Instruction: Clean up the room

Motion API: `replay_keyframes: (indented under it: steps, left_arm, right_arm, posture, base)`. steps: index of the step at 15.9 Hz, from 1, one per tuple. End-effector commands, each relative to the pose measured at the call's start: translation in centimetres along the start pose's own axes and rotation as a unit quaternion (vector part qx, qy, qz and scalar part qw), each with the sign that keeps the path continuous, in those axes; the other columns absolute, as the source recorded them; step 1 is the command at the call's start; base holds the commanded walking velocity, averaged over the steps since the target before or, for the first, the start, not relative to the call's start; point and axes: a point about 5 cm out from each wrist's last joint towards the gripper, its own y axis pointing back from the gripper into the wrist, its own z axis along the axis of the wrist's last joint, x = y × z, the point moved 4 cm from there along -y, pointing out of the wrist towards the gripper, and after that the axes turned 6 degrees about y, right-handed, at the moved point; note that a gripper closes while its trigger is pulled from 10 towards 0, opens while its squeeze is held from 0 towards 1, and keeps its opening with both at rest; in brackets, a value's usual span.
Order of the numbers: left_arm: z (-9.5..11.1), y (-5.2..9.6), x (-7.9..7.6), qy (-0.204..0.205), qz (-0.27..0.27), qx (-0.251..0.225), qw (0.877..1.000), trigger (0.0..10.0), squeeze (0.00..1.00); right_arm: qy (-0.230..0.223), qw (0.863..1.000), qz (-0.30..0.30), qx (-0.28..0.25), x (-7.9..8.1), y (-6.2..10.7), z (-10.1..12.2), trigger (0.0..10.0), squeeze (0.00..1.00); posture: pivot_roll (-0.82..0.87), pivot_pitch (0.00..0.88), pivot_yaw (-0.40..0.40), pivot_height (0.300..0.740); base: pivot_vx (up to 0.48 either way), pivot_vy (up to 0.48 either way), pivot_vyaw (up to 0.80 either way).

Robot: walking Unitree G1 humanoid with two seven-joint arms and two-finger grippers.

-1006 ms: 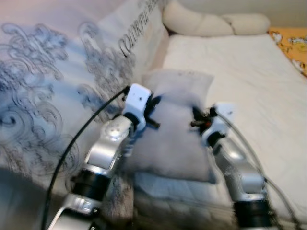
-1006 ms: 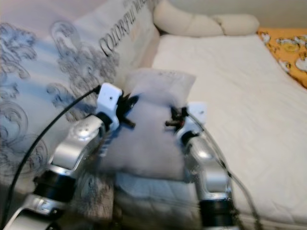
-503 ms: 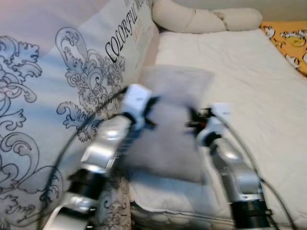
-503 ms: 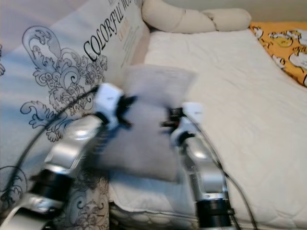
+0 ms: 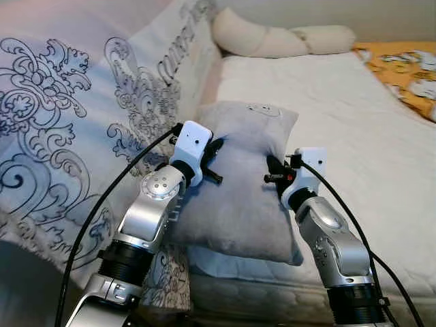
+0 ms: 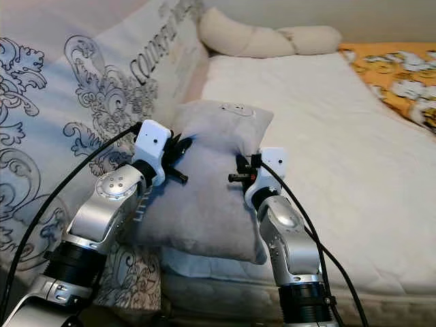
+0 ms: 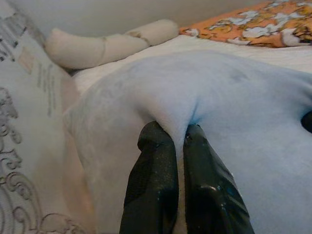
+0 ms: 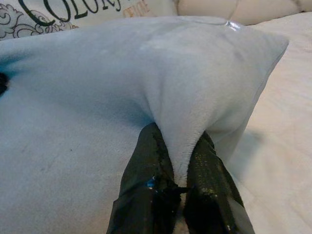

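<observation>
over the white quilted mattress [image 5: 354,116], left gripper [image 7: 178,139] and right gripper [image 8: 178,141] each pinch thin folds of the soft grey fleece pillow [image 5: 238,197]; the plush fabric could slip free, dropping it.

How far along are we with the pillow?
Done: both claws have pinched the grey pillow. The left claw is shut on a fold of its fabric on one side, the right claw on a fold on the other. In hand: the pillow is held over the mattress, beside the patterned duvet. Left: setting it down, perhaps near the cream bolster at the far end.
</observation>
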Motion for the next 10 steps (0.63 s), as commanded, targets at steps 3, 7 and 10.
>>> replay_keyframes:
  steps: [3, 7, 10]
  left_arm:
    - [1.26, -0.11, 0.51, -0.017, 0.007, -0.019, 1.0, 10.0, 0.0]
    - [1.01, -0.19, 0.4, -0.02, 0.004, -0.013, 1.0, 10.0, 0.0]
    - [1.0, -0.21, 0.4, -0.016, 0.005, -0.014, 1.0, 10.0, 0.0]
  right_arm:
    - [0.003, 1.0, -0.016, -0.004, -0.63, -0.2, 0.34, 10.0, 0.0]
    - [0.002, 1.0, -0.02, -0.003, -0.71, -0.18, 0.21, 10.0, 0.0]
    - [0.002, 1.0, -0.021, -0.003, -0.71, -0.18, 0.18, 10.0, 0.0]
  posture:
    - [-0.06, 0.0, 0.066, 0.74]
    - [-0.06, 0.0, 0.069, 0.74]
    - [-0.07, 0.0, 0.069, 0.74]
  base:
    - [0.0, 0.0, 0.0]
    - [0.0, 0.0, 0.0]
    - [0.0, 0.0, 0.0]
